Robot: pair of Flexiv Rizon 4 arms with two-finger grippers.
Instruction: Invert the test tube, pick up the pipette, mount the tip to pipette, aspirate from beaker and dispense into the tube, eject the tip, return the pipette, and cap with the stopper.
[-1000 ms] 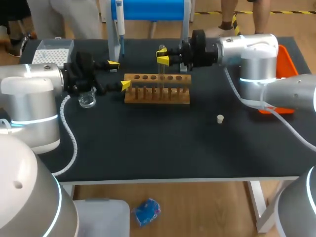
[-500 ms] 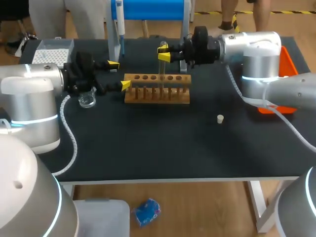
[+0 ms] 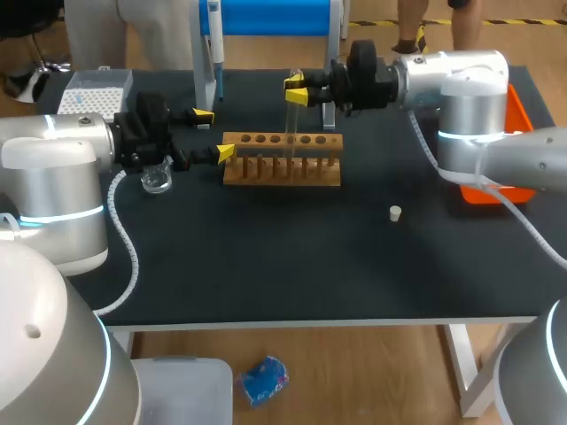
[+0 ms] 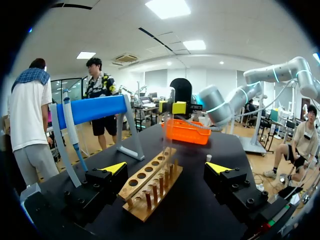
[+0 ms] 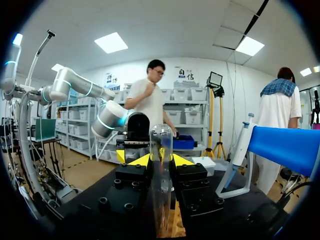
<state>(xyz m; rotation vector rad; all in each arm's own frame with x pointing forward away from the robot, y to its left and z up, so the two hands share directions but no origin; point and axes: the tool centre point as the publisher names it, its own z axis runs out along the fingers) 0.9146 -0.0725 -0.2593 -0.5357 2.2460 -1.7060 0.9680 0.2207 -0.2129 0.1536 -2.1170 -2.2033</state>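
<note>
Above the wooden rack, upside-down test tube tight between both fingers of the right end effector

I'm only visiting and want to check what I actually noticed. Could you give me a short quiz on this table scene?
1. True or false: the right pincer grips the test tube from two sides.
2. Where does the stopper lie? A: on the table, apart from the wooden rack. B: inside the test tube. C: in the rack.
3. Fill in: the left pincer, holding nothing, is ____ (open or shut).
Key: 1 true; 2 A; 3 open.
</note>
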